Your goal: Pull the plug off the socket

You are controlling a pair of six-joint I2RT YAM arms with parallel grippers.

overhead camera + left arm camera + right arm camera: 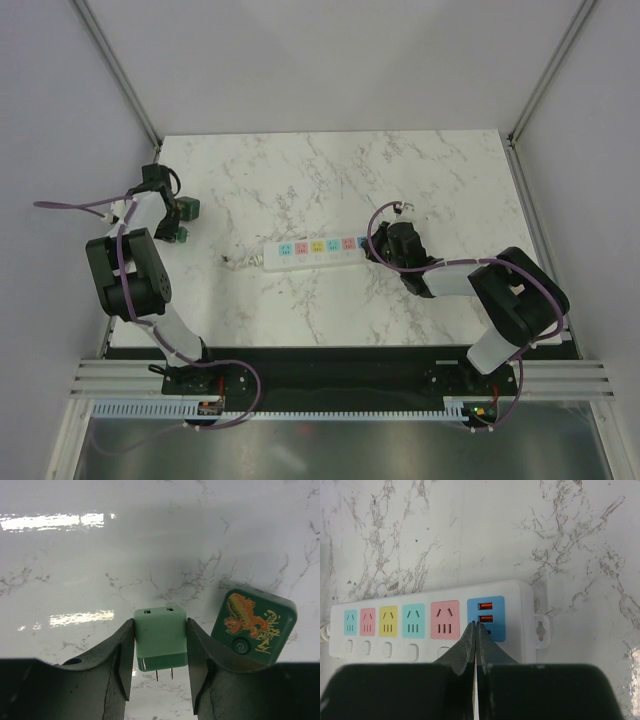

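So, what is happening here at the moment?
The left gripper is shut on a small light green block with two prongs, far from the power strip. The dark green box with the orange mark lies on the table right beside that gripper. The right gripper is shut, its tips at the strip's blue panel. All outlets seen from the right wrist are free.

Glossy marble-look table (150,540), smooth plastic socket (525,600), satin dark-green box (252,625), matt pale-green block (160,635).
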